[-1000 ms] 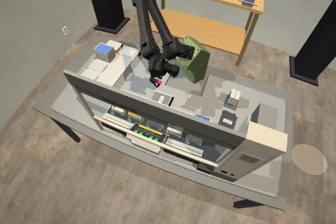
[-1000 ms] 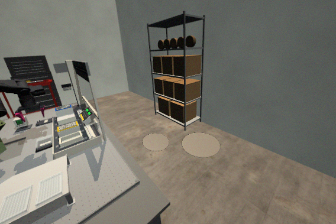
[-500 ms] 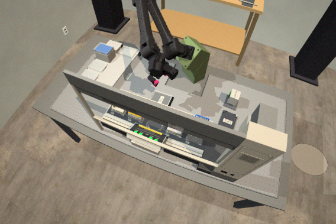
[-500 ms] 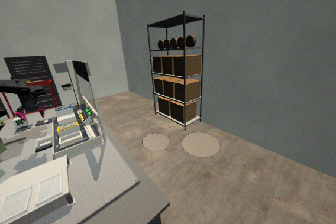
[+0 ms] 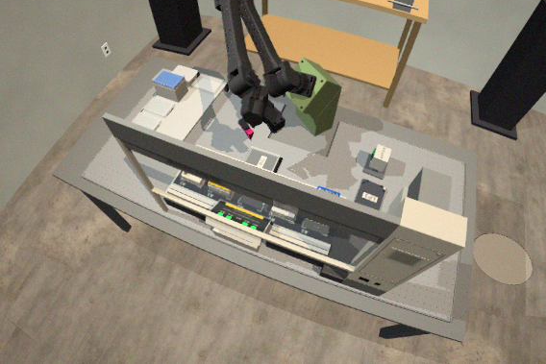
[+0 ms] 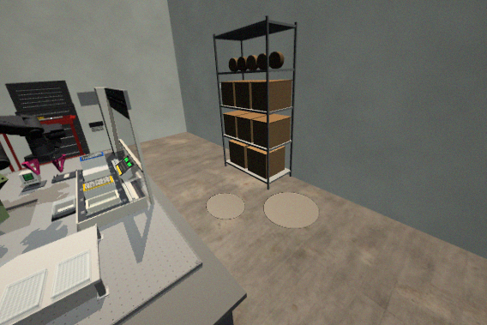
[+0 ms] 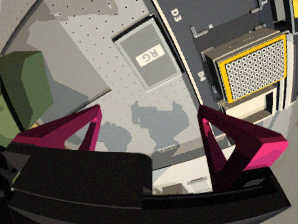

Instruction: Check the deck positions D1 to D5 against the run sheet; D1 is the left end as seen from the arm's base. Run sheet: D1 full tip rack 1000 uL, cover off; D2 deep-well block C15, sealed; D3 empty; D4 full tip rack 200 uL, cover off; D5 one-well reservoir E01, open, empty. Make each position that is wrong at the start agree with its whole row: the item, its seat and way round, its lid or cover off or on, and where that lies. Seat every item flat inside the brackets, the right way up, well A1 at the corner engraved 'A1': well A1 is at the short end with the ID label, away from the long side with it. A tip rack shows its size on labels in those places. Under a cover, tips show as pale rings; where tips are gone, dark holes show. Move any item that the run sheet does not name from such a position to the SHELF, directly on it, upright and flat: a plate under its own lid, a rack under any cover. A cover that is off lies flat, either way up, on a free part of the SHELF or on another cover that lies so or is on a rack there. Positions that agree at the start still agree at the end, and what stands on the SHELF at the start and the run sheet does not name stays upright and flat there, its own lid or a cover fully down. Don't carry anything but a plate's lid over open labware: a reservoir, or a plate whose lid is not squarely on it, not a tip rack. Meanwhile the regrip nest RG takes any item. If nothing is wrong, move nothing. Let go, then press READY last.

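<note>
Item: gripper (image 7: 153, 132), magenta fingers spread wide, holding nothing, hanging above the table beside regrip nest RG (image 7: 148, 52), near 1 yellow-edged tip rack (image 7: 253, 70).

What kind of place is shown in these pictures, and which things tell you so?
Probably a laboratory automation room. A robot arm with an open gripper works on a bench holding a yellow-edged tip rack and a nest marked RG; a storage rack holds boxes.
</note>
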{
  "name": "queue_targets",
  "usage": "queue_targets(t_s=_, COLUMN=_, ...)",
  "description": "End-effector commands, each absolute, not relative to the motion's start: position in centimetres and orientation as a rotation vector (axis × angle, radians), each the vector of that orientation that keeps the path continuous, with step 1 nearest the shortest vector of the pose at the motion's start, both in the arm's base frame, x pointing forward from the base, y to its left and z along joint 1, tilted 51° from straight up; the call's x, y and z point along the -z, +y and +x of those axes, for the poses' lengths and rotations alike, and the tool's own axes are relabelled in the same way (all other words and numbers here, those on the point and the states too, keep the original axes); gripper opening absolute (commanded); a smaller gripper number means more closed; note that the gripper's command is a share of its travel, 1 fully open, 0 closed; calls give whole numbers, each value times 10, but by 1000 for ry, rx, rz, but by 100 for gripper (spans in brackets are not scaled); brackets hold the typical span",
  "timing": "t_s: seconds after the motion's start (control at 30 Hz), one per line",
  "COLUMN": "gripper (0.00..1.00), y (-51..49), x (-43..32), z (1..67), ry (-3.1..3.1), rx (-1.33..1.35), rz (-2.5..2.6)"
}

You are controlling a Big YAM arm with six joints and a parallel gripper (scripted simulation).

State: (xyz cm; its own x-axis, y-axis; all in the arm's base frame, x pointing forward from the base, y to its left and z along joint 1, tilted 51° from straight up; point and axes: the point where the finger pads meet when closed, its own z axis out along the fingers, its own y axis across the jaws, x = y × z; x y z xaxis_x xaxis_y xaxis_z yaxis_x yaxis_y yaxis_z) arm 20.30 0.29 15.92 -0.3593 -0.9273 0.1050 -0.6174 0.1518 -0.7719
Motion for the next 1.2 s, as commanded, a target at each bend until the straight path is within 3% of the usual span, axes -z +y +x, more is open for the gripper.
queue_targets(t_s=0.0, gripper=100, y=6, x=-162, z=202, ry=2074, rx=1022, rz=-1367)
queue_targets(t_s=1.17, gripper=100, y=6, x=-160, z=201, ry=2262, rx=785, rz=-729)
